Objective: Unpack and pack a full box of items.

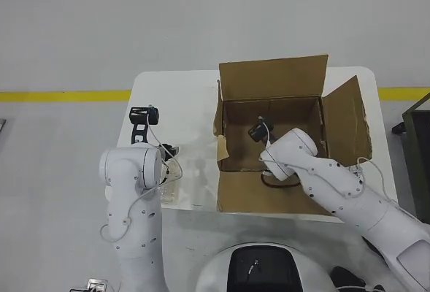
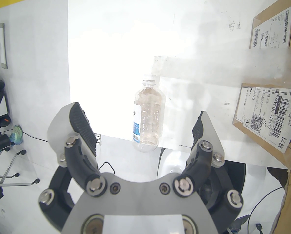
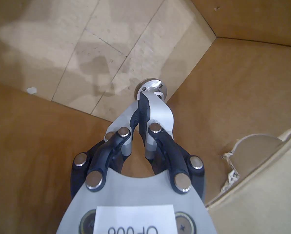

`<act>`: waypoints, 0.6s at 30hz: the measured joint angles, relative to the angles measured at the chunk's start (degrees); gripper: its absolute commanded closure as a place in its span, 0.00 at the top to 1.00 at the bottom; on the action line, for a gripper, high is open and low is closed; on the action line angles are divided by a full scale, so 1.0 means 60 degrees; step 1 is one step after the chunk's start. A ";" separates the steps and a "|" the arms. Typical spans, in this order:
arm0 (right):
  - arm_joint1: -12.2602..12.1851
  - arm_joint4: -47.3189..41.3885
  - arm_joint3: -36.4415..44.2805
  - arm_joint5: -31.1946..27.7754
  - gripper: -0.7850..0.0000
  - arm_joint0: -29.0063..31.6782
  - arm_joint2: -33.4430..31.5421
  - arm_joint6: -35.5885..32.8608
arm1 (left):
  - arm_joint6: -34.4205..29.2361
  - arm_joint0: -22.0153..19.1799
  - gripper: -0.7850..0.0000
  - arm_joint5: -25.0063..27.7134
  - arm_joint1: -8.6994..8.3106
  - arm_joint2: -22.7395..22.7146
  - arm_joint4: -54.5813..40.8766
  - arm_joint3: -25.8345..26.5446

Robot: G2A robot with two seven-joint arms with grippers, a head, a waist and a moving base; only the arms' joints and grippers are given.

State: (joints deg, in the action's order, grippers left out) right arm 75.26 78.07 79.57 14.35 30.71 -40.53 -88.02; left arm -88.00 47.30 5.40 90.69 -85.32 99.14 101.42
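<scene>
Right gripper (image 3: pixel 142 98) sits inside cardboard box (image 1: pixel 273 79) on right half of worktop (image 1: pixel 178 95), fingers shut empty by small metal flange (image 3: pixel 151 85). Left gripper (image 2: pixel 139 113) spread wide, holding nothing. Clear plastic bottle (image 2: pixel 147 118) on its side at worktop's near edge.

A white table (image 1: pixel 178 95) stands on grey floor (image 1: pixel 54 44) crossed by a yellow line (image 1: pixel 54 95).

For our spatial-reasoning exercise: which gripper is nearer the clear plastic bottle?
Left. The left gripper hangs open close to the bottle; the right gripper is inside the cardboard box, shut empty by a metal part.
</scene>
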 measured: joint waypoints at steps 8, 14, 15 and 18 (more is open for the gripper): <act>0.0134 0.0147 -0.0257 0.0322 0.00 -0.0205 0.0125 0.0005 | 0.0000 0.0000 1.00 0.0000 0.0000 0.0000 0.0000 0.0000; 0.0132 0.0163 -0.0264 0.0301 0.00 -0.0184 0.0130 0.0026 | 0.0000 0.0000 1.00 0.0000 0.0000 0.0000 0.0000 0.0000; 0.0128 0.0225 -0.0280 0.0221 0.00 -0.0091 0.0114 0.0200 | 0.0000 0.0000 1.00 0.0000 0.0000 0.0000 0.0000 0.0000; 0.0099 0.0298 -0.0271 0.0150 0.00 0.0099 -0.0168 0.0544 | 0.0000 0.0000 1.00 0.0000 0.0000 0.0000 0.0000 0.0000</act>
State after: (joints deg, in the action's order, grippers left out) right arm 75.85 79.85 77.95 15.25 31.30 -41.54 -84.76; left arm -88.00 47.30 5.40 90.69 -85.32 99.14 101.42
